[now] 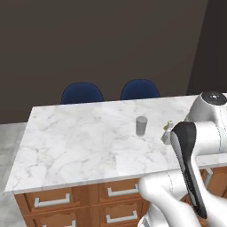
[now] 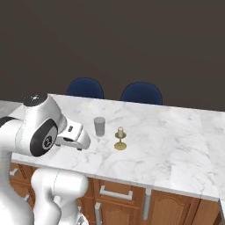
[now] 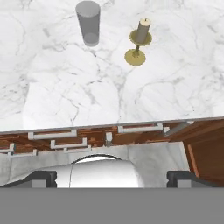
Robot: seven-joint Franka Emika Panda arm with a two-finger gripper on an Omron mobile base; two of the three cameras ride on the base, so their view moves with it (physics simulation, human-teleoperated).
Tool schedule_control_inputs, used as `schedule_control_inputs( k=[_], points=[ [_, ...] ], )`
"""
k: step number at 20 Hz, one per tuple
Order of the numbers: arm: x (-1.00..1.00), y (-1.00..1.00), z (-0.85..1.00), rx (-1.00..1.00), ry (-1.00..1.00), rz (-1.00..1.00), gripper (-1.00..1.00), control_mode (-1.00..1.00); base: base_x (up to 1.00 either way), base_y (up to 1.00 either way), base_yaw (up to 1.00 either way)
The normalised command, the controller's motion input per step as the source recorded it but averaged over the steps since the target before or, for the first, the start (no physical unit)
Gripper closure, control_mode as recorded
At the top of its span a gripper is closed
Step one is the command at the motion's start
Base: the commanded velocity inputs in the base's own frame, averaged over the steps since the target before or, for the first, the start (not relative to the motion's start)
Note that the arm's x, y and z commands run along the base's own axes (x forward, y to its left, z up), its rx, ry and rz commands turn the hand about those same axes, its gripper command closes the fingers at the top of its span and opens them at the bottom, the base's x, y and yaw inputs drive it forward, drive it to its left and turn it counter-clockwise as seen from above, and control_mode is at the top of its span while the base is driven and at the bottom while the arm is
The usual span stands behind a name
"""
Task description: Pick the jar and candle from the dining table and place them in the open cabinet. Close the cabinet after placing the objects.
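You have the large rectangular island with the white grey-veined marble tabletop (image 1: 75,137) spread in front of you, brown wooden drawers with silver bar handles (image 1: 52,201) running under its near edge. Most of the marble lies bare: wide open room to the left of the objects and more toward the right end as the right base view shows it. Two dark blue rounded chairs (image 1: 82,94) are tucked against the far edge, with a dark wall behind them.

The white arm with dark joints (image 2: 39,127) is folded low over the near edge of the tabletop, and its jaws (image 2: 79,141) stand spread wide, holding nothing; in the hand view the two dark tips (image 3: 40,178) sit far apart at the bottom, back from the marble edge.

The small grey translucent cylindrical jar (image 2: 99,126) stands upright around mid-depth on the tabletop, clear of every edge. Just beside it, to its right and slightly nearer you, the short cream pillar candle on its brass-gold holder (image 2: 120,139) stands upright, apart from the jar. In the left base view the arm partly hides the candle.
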Motion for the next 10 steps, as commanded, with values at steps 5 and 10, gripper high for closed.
schedule_control_inputs(
  k=[5, 10],
  points=[
    [0.00, -0.56, -0.03, 0.07, -0.11, 0.11, -1.00, -1.00, 0.00, 0.00, 0.00],
    [0.00, -0.49, -0.18, 0.01, -0.10, 0.15, -1.00, -1.00, 0.00, 0.00, 0.00]
  ],
)
